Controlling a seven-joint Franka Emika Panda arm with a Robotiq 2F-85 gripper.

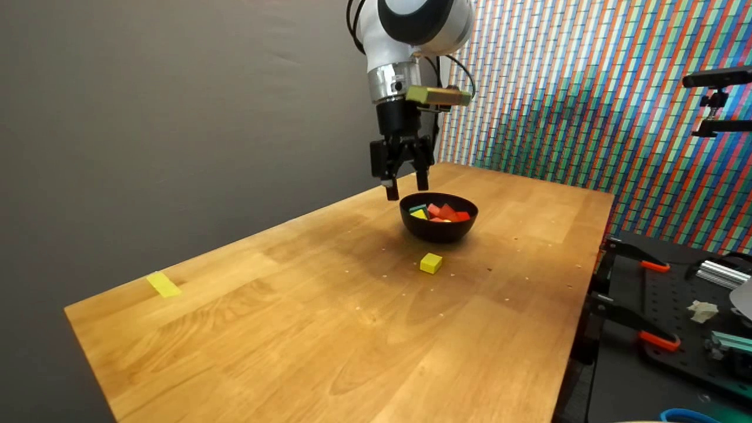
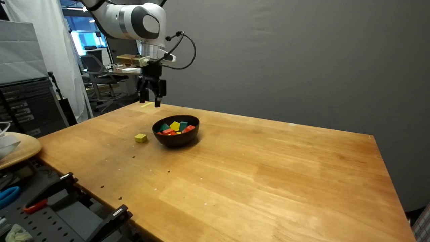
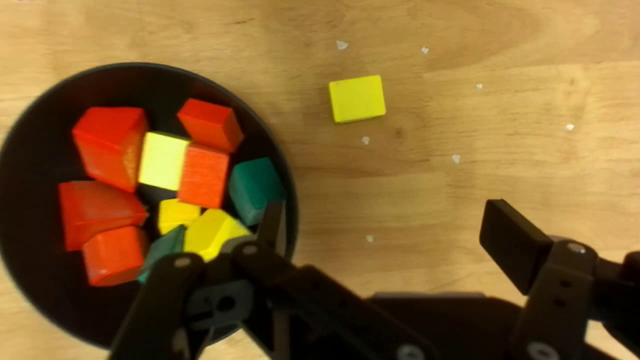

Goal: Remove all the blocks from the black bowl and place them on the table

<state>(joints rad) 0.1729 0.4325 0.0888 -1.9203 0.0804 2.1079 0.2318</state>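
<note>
While the tool (image 1: 407, 189) hangs spread apart and empty — ready, presumably, for the next pick — one yellow block (image 3: 357, 99) sits on the worktop (image 1: 329, 329) near the black bowl (image 1: 437, 233), likely set clear so the blocks (image 3: 204, 175) inside can follow.

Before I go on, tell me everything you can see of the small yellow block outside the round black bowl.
The small rectangular yellow block has flat faces, straight edges and a plain, matte-looking surface, possibly painted wood. It looks undamaged and lies flat on the light-brown wood-grain table. It is beside the round black bowl, with bare tabletop showing between them. The black two-fingered gripper stands open, apart from it; only the table is seen touching it.
</note>
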